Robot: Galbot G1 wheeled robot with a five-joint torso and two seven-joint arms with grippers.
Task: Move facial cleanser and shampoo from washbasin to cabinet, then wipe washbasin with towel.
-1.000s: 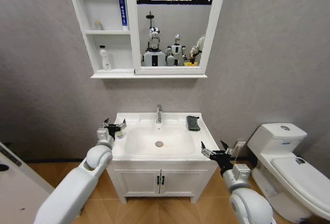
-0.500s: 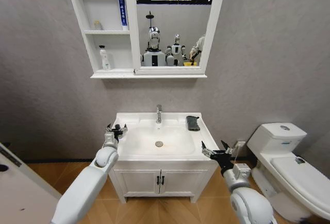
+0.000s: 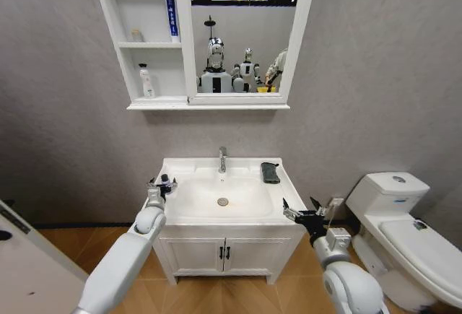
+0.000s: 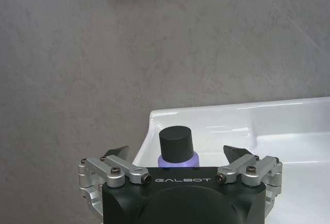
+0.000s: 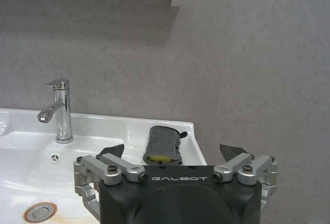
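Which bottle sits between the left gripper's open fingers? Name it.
The purple bottle with the black cap on the washbasin's left rim, between the left gripper's fingers. The white bottle and blue tube stand in the cabinet.

The washbasin (image 3: pixel 249 202) is carrying a dark towel (image 3: pixel 271 172) on its right rim beside the faucet (image 3: pixel 222 159). A black-capped purple bottle (image 4: pixel 177 147) is standing on its left rim.

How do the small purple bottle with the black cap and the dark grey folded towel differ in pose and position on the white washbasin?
The small purple bottle with the black cap stands upright at the washbasin's left edge, between the open left gripper's fingers; the dark grey folded towel lies flat at the right rear, untouched. Both rest on the rim.
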